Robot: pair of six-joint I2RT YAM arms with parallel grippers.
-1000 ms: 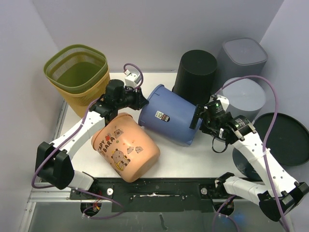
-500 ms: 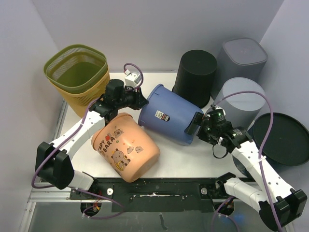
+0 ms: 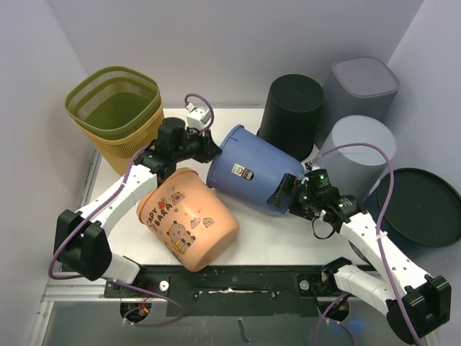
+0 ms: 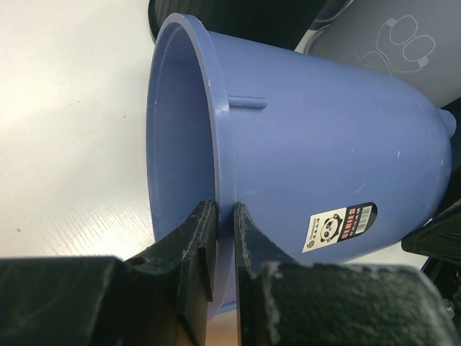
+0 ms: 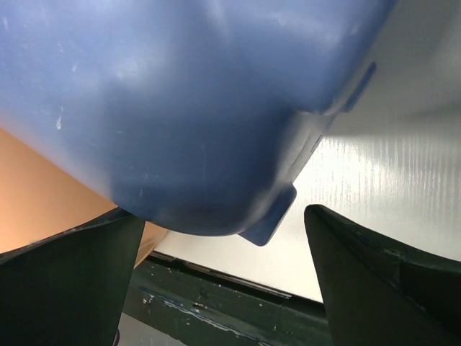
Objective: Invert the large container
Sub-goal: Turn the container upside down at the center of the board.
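The blue bucket lies tipped on its side mid-table, its mouth toward the left arm. The left gripper pinches its rim. The right gripper is spread wide at its bottom, gripping nothing. An orange bucket lies just beside

The left arm stretches forward, elbow bent, with the left gripper jaws clamped on the blue container rim. The right arm angles leftward, with the right gripper jaws spread wide apart.
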